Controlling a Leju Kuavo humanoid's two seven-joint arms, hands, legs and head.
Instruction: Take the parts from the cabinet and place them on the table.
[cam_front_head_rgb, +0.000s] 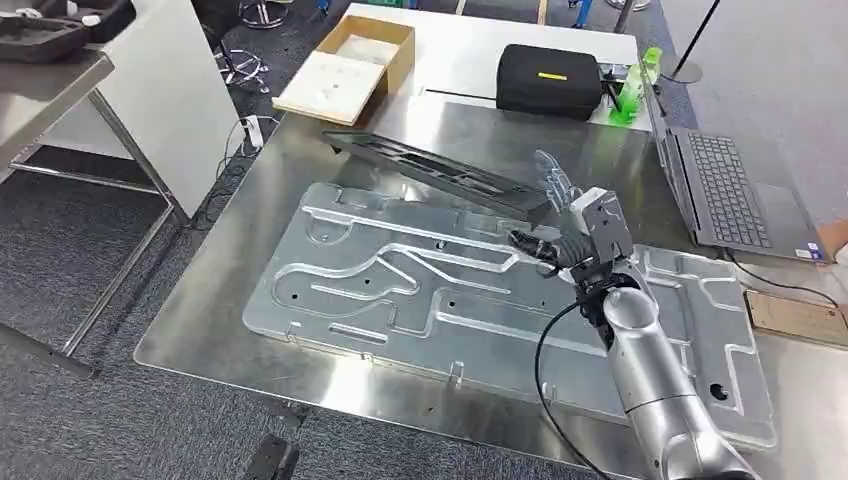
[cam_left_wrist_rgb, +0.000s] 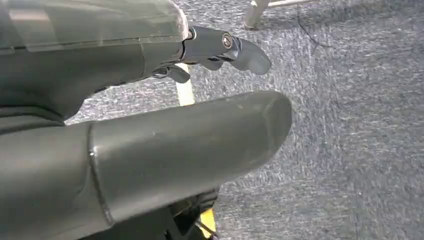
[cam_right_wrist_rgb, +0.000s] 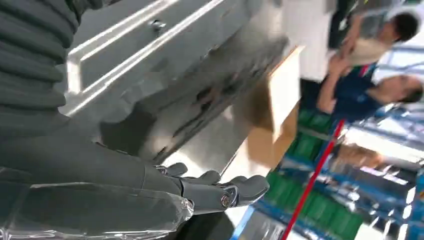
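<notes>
Placement step, by the look of it. Long black part (cam_front_head_rgb: 440, 172) lies on the steel surface (cam_front_head_rgb: 300, 130), far side, tilted, its right end propped on the far edge of the big machined aluminium plate (cam_front_head_rgb: 420, 290). Right robot hand (cam_front_head_rgb: 560, 215) sits just beside that end, fingers spread, grasping nothing; I can't tell if a fingertip touches the part. Left robot hand (cam_left_wrist_rgb: 150, 125) hangs low over the carpet, fingers apart, released. Judgement: part looks delivered, release done or nearly so. Next move calls for lifting the right arm straight off without dragging the propped end, then turning for another part. Laptop (cam_front_head_rgb: 735, 195) lies close on the right; watch the elbow.
</notes>
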